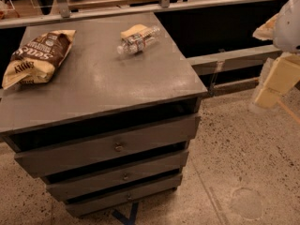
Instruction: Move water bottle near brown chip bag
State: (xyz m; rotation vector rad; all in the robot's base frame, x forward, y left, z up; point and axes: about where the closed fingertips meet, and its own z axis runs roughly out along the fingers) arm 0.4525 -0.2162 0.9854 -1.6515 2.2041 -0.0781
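1. Drawers [112, 146]: three, stacked under the grey top [108, 86]. One knob each.
2. My claw [269, 86]: at the right edge of view, off the cabinet, above the speckled floor [243, 172]. It is well apart from the bottle and holds nothing that I can see. Apart or together: apart.
3. Bag [35, 57]: one, lying flat at the left side of the top. Dark brown upper part with white lettering, cream-tan lower end, crinkled. Larger than the bottle.
4. Bottle [137, 40]: one, on its side on the far part of the top, right of centre, slanted with one end toward the near-left. Small, clear, crinkly plastic, with a dark-and-white label band round the middle. Well apart from the bag, with bare top between them.
5. Wedge [132, 30]: one, pale yellow, touching the bottle on its far side.
6. Rail [117, 11]: grey, running along behind the top, farthest back.
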